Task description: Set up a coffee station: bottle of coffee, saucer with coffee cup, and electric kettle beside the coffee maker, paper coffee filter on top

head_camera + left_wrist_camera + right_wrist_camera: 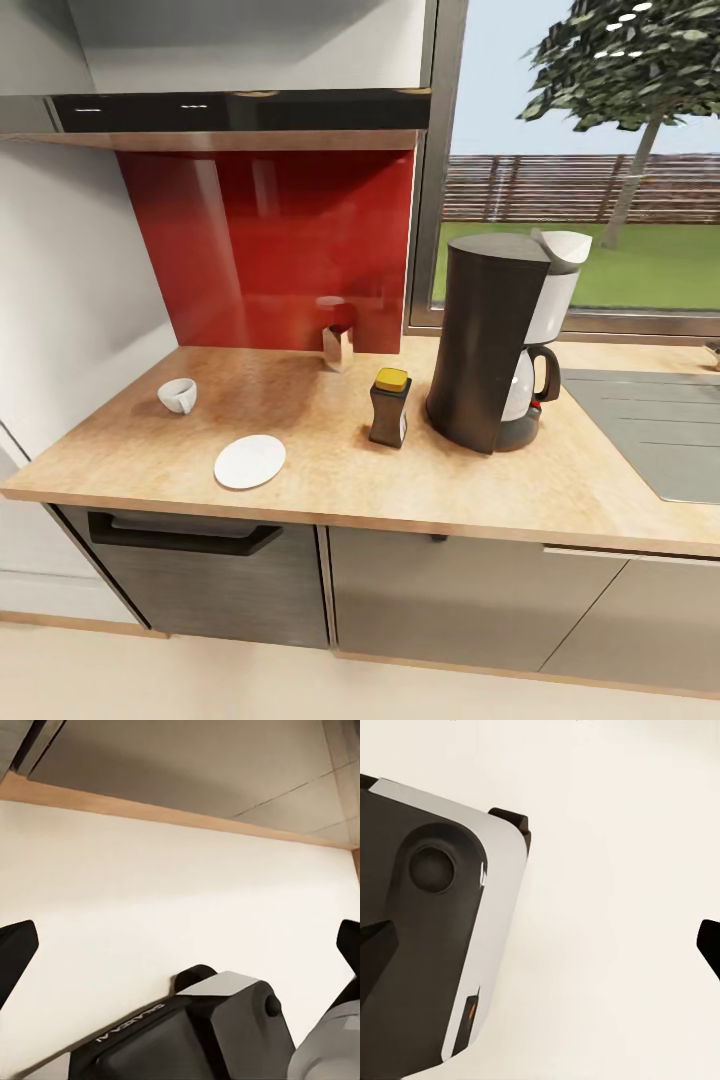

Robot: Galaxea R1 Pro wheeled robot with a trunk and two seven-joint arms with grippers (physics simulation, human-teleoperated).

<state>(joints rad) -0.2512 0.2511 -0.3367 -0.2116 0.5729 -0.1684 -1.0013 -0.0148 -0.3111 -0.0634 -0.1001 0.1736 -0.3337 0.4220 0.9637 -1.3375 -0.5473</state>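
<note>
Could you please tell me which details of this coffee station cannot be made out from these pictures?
- Carafe: in the head view, the coffee maker body hides most of it.
- Small pale object at the red backsplash: too small to identify.
- Coffee cup: handle not discernible, and whether it is tipped.
- Sink area: cut off by the right edge.
- Left claw and right claw: only fingertip edges show, wide apart over pale floor.

Both grippers' fingers [15, 956] — spread wide
</note>
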